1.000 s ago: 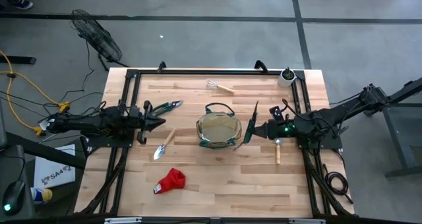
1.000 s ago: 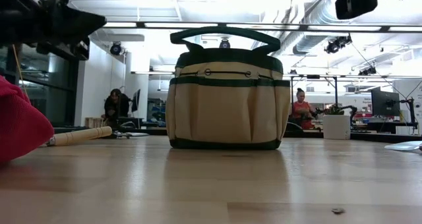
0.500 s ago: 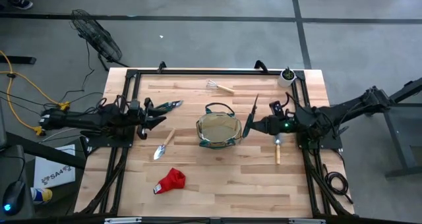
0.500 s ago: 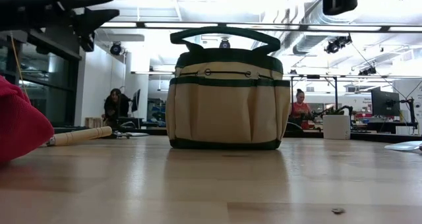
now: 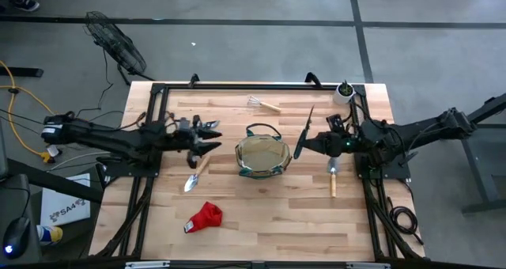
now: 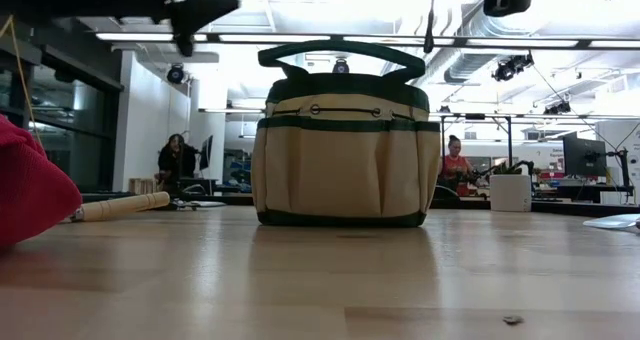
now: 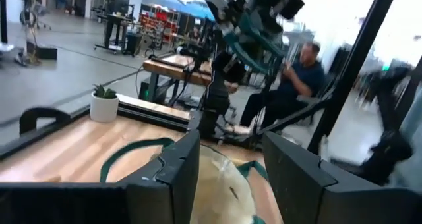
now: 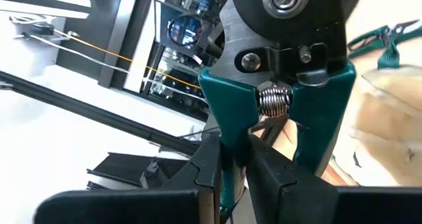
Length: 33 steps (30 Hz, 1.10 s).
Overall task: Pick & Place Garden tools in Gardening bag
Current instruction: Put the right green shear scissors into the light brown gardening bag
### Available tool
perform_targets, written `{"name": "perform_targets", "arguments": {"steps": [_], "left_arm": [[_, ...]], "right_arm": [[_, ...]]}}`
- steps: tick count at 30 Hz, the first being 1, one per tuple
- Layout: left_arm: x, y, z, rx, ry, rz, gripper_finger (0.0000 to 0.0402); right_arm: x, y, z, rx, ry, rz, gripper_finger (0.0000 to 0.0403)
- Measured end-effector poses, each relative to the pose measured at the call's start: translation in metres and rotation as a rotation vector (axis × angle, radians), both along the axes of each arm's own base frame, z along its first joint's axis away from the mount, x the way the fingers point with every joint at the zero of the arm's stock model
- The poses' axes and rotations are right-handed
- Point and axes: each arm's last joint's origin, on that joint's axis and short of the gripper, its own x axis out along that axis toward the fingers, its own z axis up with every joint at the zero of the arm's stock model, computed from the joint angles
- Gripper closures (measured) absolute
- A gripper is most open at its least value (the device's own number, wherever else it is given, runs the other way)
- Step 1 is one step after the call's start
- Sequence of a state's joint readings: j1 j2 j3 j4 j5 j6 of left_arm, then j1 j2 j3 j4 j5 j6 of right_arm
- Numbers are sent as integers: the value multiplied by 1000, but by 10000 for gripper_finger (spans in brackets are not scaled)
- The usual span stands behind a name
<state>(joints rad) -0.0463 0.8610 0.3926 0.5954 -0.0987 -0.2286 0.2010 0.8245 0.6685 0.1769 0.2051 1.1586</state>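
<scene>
High view | two trowels | one bag | right pincer clamping pruners | left pincer apart

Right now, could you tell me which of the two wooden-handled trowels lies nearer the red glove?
The trowel on the left arm's side of the gardening bag, just above the red glove in the high view; the other trowel lies on the right arm's side of the bag.

Tan gardening bag with dark green trim; red glove; green-handled pruners; pale wooden surface
</scene>
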Motion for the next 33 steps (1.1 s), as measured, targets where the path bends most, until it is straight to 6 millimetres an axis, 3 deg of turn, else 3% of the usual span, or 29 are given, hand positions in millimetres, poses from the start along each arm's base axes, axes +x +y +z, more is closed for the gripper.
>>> {"name": "perform_targets", "arguments": {"steps": [7, 20, 33], "left_arm": [[48, -2, 21, 165, 46, 17, 238], [130, -7, 39, 186, 70, -25, 238], [188, -12, 41, 193, 59, -98, 238]], "right_arm": [[-6, -5, 12, -41, -105, 1, 366], [-10, -15, 29, -114, -282, 38, 366], [-14, -33, 40, -177, -410, 86, 366]]}}
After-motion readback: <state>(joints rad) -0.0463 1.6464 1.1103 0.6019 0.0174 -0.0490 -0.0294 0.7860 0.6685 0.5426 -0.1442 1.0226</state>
